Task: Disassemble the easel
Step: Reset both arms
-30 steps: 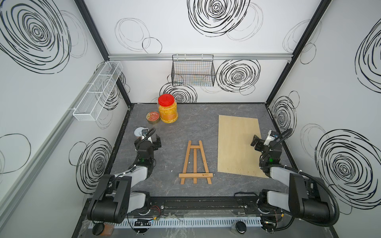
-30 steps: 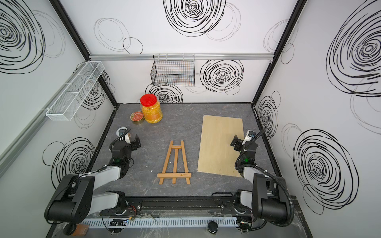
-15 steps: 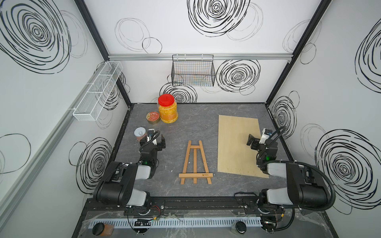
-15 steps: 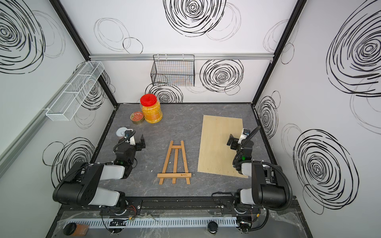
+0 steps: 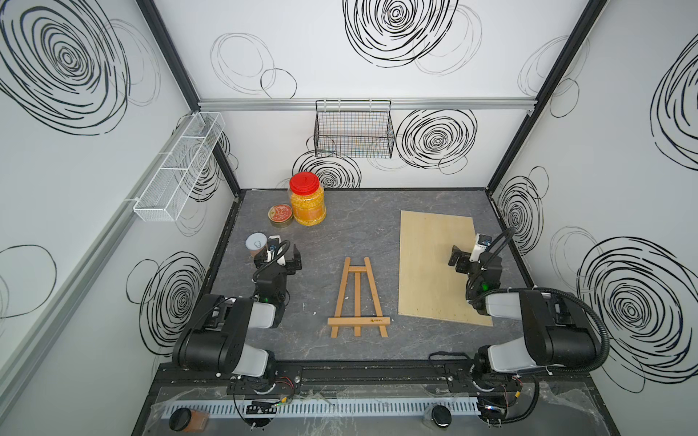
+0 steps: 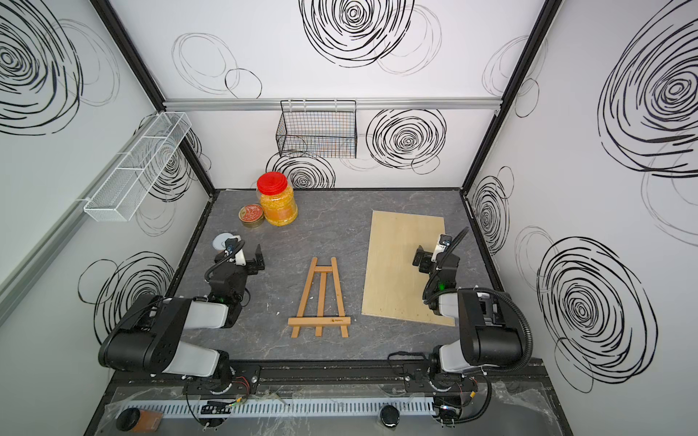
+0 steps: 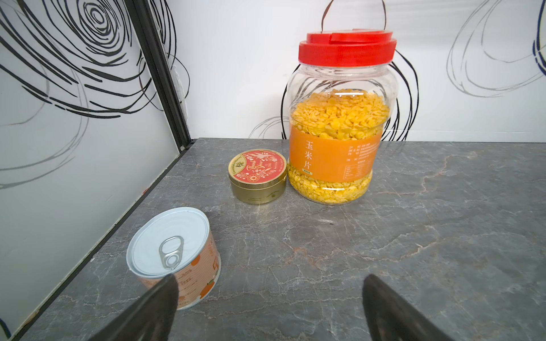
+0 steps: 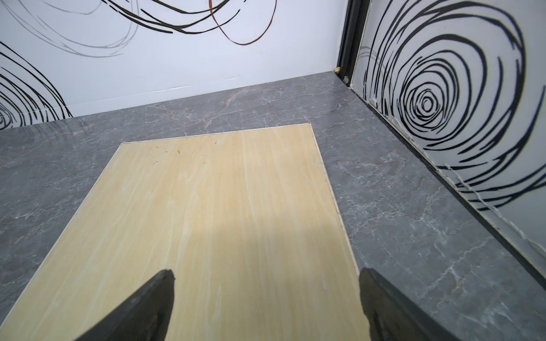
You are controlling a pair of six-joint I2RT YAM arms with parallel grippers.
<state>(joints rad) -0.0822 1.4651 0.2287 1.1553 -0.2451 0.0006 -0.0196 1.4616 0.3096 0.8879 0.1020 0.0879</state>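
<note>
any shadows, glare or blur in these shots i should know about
Right wrist view: a grey shadow lies on the plywood board ahead of the open right gripper, whose fingers look blurred. Left wrist view: the corn jar and gold tin are sharp, and the can has a washed-out pale lid. In both top views: even light, wide-lens splay at the edges, and the easel casts almost no shadow.

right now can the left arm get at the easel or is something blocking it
Probably yes. The left gripper is open and empty, and only bare table lies between it and the easel. The can sits on the gripper's other side, away from the easel, off that path.
</note>
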